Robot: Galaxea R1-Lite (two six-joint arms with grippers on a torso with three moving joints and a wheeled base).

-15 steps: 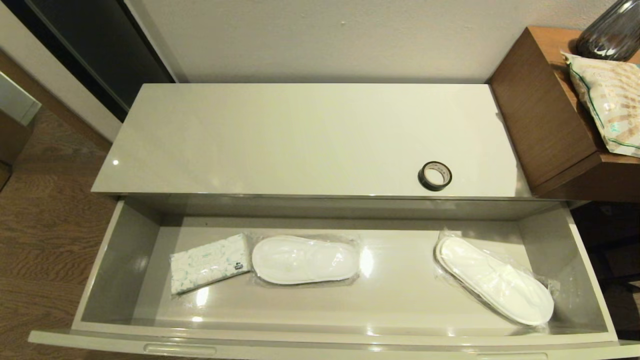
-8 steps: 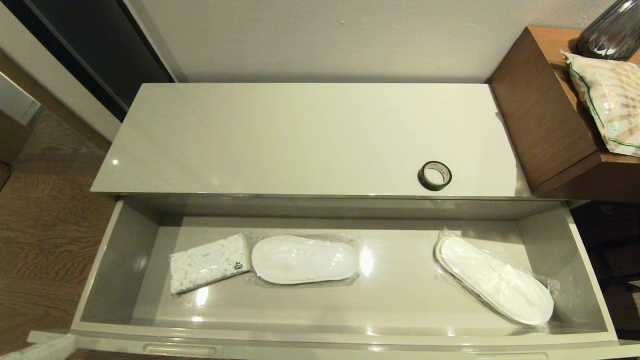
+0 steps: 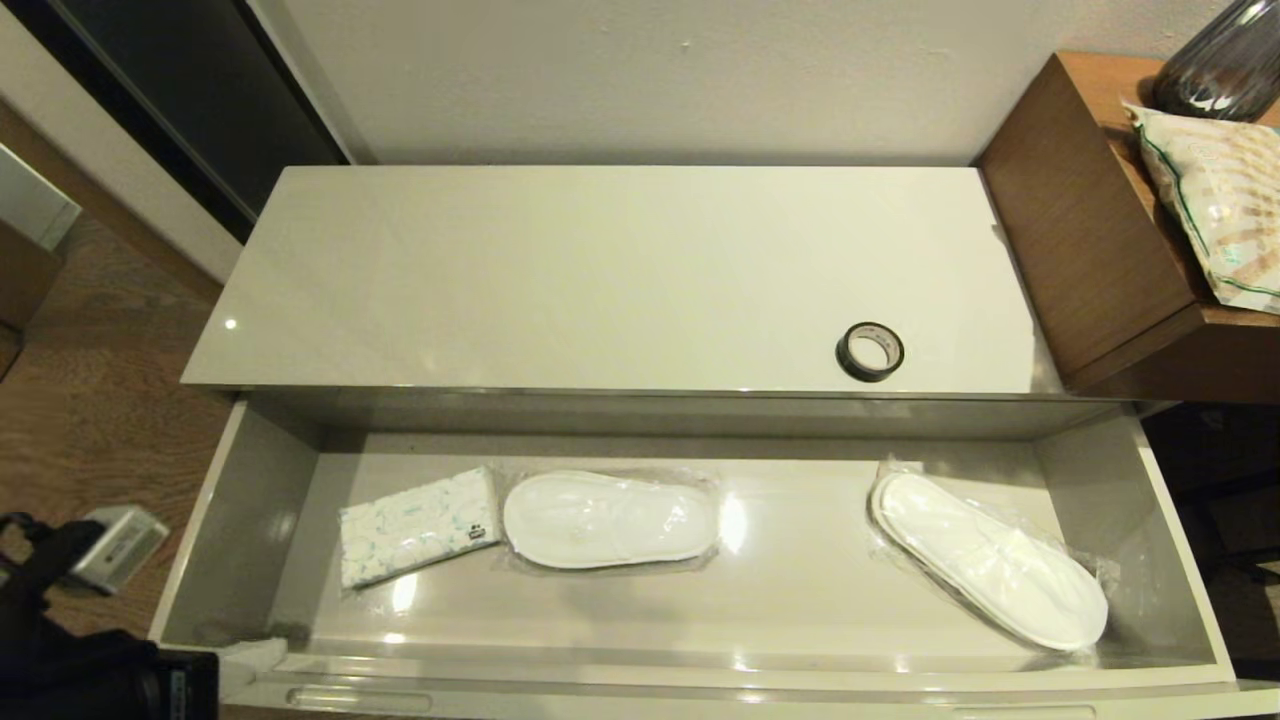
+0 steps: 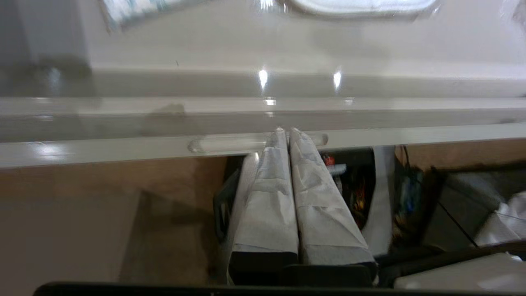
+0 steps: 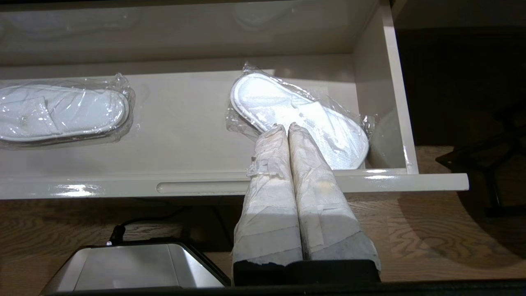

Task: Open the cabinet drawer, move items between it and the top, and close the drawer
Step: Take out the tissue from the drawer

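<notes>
Cabinet drawer (image 3: pixel 250 500): pulled fully out below the top, its floor and side walls in plain sight.
Top (image 3: pixel 560 280): glossy cream surface against the wall, beside a taller brown wooden table (image 3: pixel 1090 250) on the right.
Tape roll (image 3: pixel 869 351): small black roll with a pale core, lying flat on the top near its front right edge.
Tissue pack (image 3: pixel 418 525): white with pale blue print, lying in the left half of the drawer, just beside a wrapped slipper (image 3: pixel 610 520).
Second wrapped slipper (image 3: pixel 988 560): at an angle in the drawer's right end.
Left gripper (image 4: pixel 285 130): fingers pressed together, empty, tips at the left recessed pull (image 4: pixel 230 144) on the drawer's front edge; the arm shows dark at the lower left corner of the head view.
Right gripper (image 5: pixel 282 126): fingers together, holding nothing, in front of the drawer's right part by the right pull (image 5: pixel 201 187), outside the head view.
Wooden table: carries a patterned bag (image 3: pixel 1215 200) and a dark glass vase (image 3: pixel 1215 65).
</notes>
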